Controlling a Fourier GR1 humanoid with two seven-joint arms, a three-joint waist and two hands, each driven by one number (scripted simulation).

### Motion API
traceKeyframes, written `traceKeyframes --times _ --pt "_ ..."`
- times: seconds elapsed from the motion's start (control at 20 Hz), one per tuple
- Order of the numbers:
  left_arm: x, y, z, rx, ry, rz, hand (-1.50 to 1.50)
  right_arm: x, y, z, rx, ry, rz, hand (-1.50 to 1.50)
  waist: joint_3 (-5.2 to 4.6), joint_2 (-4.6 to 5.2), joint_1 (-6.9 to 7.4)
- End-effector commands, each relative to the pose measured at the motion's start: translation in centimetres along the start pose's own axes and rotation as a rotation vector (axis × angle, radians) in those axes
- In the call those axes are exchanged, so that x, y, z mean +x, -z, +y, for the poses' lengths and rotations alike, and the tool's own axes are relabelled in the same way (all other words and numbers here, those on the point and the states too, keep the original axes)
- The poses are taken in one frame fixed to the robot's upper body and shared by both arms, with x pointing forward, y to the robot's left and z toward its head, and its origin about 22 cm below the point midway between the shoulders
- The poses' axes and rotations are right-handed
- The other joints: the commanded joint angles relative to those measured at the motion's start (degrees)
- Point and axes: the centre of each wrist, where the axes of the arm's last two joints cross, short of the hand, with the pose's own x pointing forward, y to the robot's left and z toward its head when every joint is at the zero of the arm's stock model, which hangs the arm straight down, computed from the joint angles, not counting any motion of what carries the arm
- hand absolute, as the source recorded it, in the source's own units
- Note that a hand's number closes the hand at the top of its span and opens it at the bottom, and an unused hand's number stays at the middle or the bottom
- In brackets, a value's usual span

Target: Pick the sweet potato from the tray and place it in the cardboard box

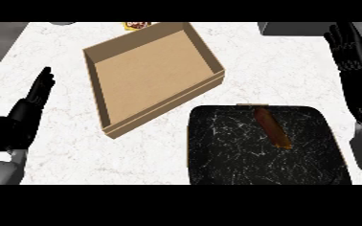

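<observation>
A long, thin brown sweet potato [272, 127] lies slantwise on the black speckled tray [226, 148] at the lower right of the counter. An open cardboard box [152, 72] sits up and to the left of the tray, turned at an angle, with nothing inside it. My left hand [32, 103] rests at the left edge, fingers straight and pointing up, away from the box. My right hand [345, 43] shows at the upper right edge, fingers straight, above and to the right of the tray. Neither hand touches anything.
The counter [283, 67] is white marble. A small yellow and red item [136, 25] lies just behind the box's far corner. A dark grey object [293, 28] sits at the back right, and a grey thing [62, 23] shows at the back left edge.
</observation>
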Motion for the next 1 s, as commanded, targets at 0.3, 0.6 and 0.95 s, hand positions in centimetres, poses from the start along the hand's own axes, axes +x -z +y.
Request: traceKeyframes --times 0.3,0.6,0.95 --pt "-1.0 0.0 1.9 0.074 0.142 0.103 0.00 5.3 1.8 0.1 0.721 -0.522 -0.129 -1.50 -1.49 0.24 5.19" --pt "-1.3 0.0 1.4 0.114 0.181 0.154 0.00 -4.6 -2.3 -3.6 0.913 -0.317 0.041 -1.50 0.97 2.87 2.44" --pt "-1.7 0.7 -0.2 0.113 0.183 0.208 0.00 -3.4 2.5 -5.7 1.091 -0.450 -0.164 -1.50 0.77 2.38 1.52"
